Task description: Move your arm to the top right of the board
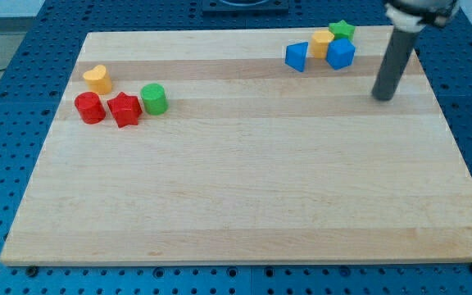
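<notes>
**Nearly there: rod tip near the board's top right corner**

Seen from above and slightly in front, a pale wooden board (244, 180) lies on a blue perforated table (23, 98). My tip (383, 97), the lower end of a straight dark rod, rests on the wood toward the view's top right, a little in from the right edge and somewhat below the top edge. It is a bare rod with no jaws, so it holds nothing and touches no block.

Just to the view's left of the rod sits a cluster of 4 blocks: a blue triangular block (297, 56), a yellow block (322, 43), a blue cube (341, 53) and a green star (342, 30). The cube is nearest my tip but clearly apart from it.

Far off at the view's left are 4 more: a yellow heart (97, 78), a red cylinder (89, 107), a red star (124, 110) and a green cylinder (153, 98).

The task concerns only the arm, so there is nothing to take hold of. The small blocks look light, hard and free to slide on smooth wood; any touch would probably shift them. By my judgement the tip is already in the target region, and a short move up and right, away from the cluster, would finish it.
</notes>
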